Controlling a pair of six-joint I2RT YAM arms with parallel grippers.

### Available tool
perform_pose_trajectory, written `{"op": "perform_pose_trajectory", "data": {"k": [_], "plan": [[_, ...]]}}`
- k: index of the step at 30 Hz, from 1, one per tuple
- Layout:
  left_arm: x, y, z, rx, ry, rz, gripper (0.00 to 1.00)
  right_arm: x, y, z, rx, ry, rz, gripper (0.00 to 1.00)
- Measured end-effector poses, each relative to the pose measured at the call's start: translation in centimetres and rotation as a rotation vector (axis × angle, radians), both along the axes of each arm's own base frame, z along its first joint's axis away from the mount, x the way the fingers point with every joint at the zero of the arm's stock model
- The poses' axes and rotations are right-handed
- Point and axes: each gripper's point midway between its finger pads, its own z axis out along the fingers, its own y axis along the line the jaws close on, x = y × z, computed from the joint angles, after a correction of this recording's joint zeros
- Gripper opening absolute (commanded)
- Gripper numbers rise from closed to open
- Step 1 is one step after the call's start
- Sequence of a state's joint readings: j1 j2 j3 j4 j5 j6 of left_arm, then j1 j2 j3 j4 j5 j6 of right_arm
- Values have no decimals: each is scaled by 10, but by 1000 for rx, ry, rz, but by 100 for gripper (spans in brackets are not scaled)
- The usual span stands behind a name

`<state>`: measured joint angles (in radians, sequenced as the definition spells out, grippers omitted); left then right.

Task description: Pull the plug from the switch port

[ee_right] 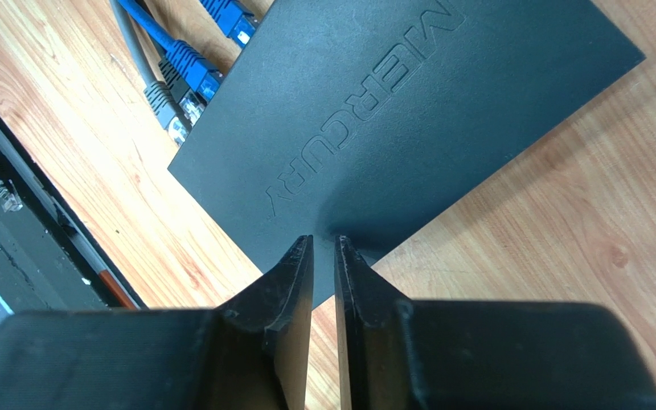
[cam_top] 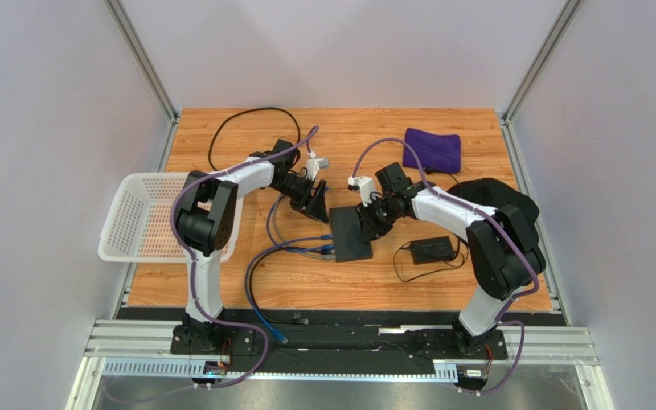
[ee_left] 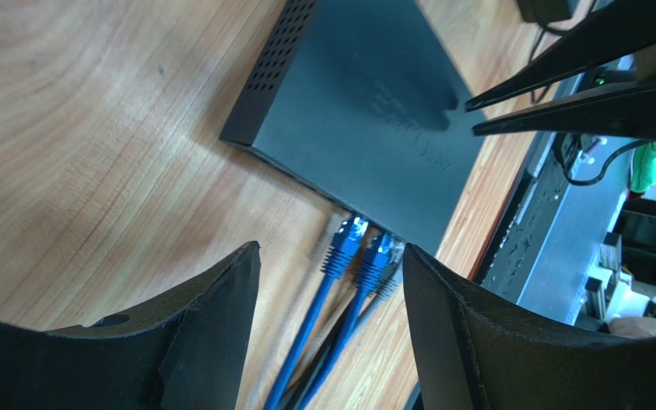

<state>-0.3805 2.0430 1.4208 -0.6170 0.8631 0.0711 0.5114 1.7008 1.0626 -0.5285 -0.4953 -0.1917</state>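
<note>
The left pincer (ee_left: 330,249), spread wide, points at the blue plugs (ee_left: 344,243) seated in the switch (cam_top: 353,232) at the worktop (cam_top: 348,295) centre. A grey plug (ee_right: 166,104) beside them blurs in the left wrist view. Bare wood lies left of the cables (cam_top: 259,265). The right pincer (ee_right: 323,243), nearly closed on nothing, has its tips over the switch's edge.

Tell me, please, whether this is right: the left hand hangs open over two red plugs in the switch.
Not quite: the plugs are blue, not red, as the left wrist view shows. The left hand does hang open over them at the switch.
</note>
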Motion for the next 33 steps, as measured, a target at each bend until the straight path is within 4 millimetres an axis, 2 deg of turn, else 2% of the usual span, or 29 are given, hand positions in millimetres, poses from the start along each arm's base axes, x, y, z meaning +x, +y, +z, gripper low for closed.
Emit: {"op": "perform_pose_trajectory", "data": {"k": [4,13,18,33], "plan": [[-5,0,-13,15,31,-14,68,1,0,-1,-9,-9,0,16],[-13,-11,-14,10,27,-71,64,2,1,-2,-14,-18,0,1],[-20,-14,-22,30,45,-91,63,2,1,-5,-17,-11,-1,0],[-30,-20,-25,41,38,-145,59,2,3,-5,-18,-20,3,0]]}}
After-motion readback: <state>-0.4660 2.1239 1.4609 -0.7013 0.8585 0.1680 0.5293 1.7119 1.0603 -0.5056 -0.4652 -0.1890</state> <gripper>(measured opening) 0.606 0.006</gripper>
